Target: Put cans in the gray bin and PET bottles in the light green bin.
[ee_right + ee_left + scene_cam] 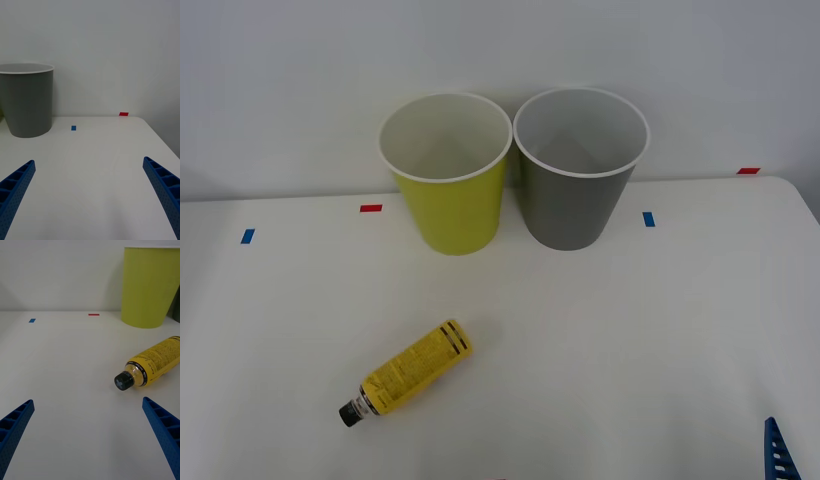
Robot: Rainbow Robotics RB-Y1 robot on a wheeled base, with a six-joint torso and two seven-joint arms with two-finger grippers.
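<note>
So the PET bottle [409, 371] is lying on its side on the white table [630, 330], out in front of the light green bin [448, 190] and a bit to the robot's left of it, well apart from it, with its dark cap [350, 412] pointing away from the bin toward the robot. The gray bin [578, 175] stands just beside the green one on its right, rims nearly touching, both upright, and nothing shows inside either from this angle. No cans anywhere on the table that I can spot, just little red and blue tape marks [370, 208] near the bins. The left gripper [88, 416] sits low over the table on the near side of the bottle, blue fingers spread wide with nothing between them, cap just ahead and off to one side. The right gripper [88, 176] is spread wide and empty too, parked off to the right of the gray bin. Looks to me like the very start: nothing grabbed yet. Next move is probably the left arm shifting over to straddle the bottle's body, closing, then lifting it over the green bin's rim. It's round, so it could roll if nudged.
</note>
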